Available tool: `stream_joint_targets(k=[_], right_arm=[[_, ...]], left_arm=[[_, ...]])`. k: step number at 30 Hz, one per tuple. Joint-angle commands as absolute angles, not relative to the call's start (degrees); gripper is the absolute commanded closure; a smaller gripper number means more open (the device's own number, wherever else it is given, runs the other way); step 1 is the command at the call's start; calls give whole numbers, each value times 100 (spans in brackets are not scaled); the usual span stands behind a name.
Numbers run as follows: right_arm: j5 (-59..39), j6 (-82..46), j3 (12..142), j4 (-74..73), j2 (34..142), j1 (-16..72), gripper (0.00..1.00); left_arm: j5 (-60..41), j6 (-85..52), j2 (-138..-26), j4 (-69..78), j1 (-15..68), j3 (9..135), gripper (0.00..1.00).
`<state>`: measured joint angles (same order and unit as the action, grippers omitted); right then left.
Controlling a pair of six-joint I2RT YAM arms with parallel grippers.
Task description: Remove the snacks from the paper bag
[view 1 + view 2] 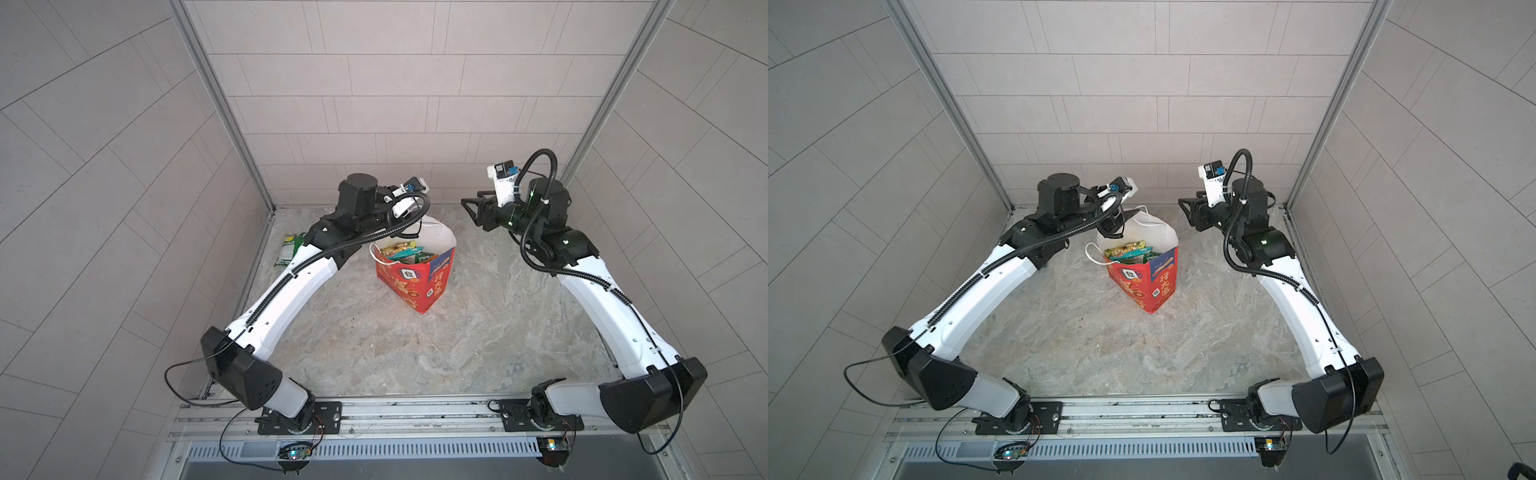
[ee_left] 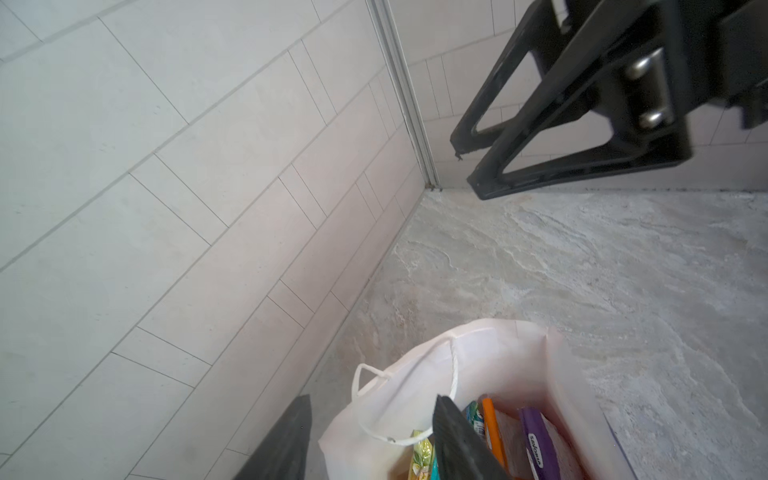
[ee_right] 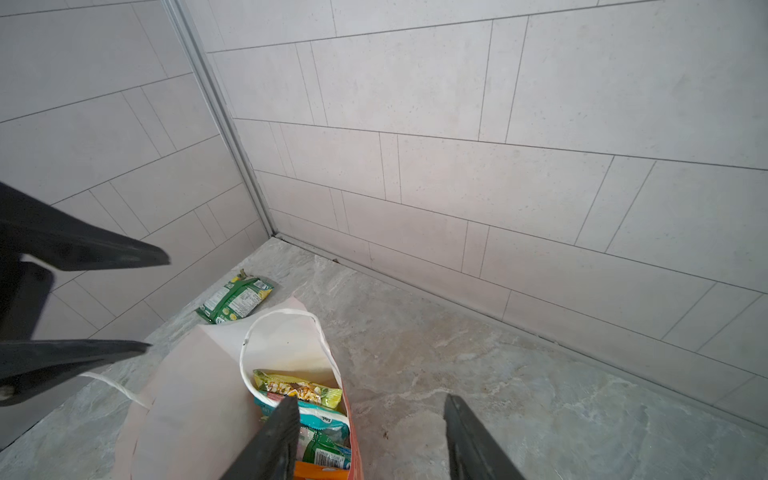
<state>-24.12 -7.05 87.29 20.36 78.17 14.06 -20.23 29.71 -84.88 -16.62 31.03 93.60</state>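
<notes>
While one green packet (image 3: 235, 299) already lies flat on the stone-patterned table (image 1: 415, 353), at the far left beside the wall and apart from the bag, the other snacks stand inside the red paper bag (image 1: 401, 284) in the middle. The left gripper (image 2: 372, 401) hangs at the bag's far-left rim with its jaws spread and nothing between them. One finger seems to be outside the white wall and one over the mouth, but I cannot tell the depth. Inside, packed on edge, I see a yellow-green packet (image 3: 297, 388), a teal packet (image 3: 322, 419), an orange packet (image 2: 492, 432) and a purple packet (image 2: 536, 444). They look light, thin and glossy, so I judge that they will slip and crumple easily; the best hold is the sealed upper edge that stands up. The bag is light paper and may tip or rise together with a packet. The right gripper (image 1: 471, 208) is in the air to the right of the bag, jaws apart and empty.
</notes>
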Motion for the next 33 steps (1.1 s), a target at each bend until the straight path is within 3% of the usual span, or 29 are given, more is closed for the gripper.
stream_joint_targets(k=[1, 13, 20, 30, 33], right_arm=[[-2367, -585, 9006, 3888, 8171, 1492, 45], [-1971, 578, 10251, 5334, 9727, 2124, 44], [-2050, 303, 10502, 4806, 10194, 2152, 51], [-1882, 613, 11158, 4915, 10647, 2207, 100], [-1856, 800, 11515, 5128, 10852, 2150, 100]], left_arm=[[-1876, 2719, -8179, -1315, 3069, 9250, 47], [-1715, 2039, -7074, -621, 3059, 7938, 46], [-1681, 1952, -7095, -571, 3043, 7658, 46], [-1482, 2040, -7031, -545, 2965, 7543, 46], [-1493, 2039, -7087, -554, 2949, 7627, 46]])
